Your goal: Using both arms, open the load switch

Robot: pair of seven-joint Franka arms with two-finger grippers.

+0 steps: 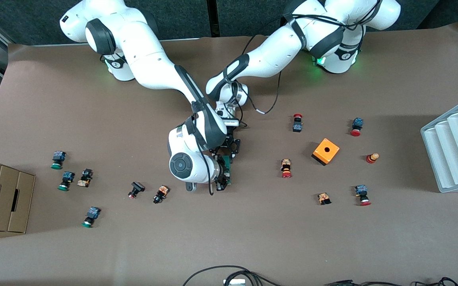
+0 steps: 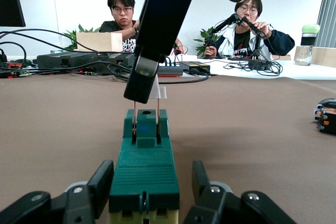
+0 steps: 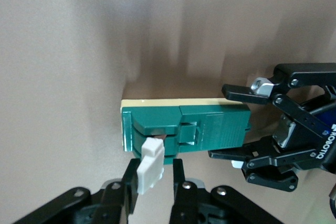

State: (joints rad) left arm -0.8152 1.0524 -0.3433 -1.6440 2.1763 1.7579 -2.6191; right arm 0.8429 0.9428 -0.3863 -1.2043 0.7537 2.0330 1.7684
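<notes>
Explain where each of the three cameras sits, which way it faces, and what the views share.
Front view: high across the table, facing both arms; shows the left hand and right hand at the load switch.
Left wrist view: on the left arm, looking low along the load switch gripped in the left hand; the right hand is ahead.
Right wrist view: on the right arm, looking down; the right hand is part open around the white handle.
All three share the switch.
</notes>
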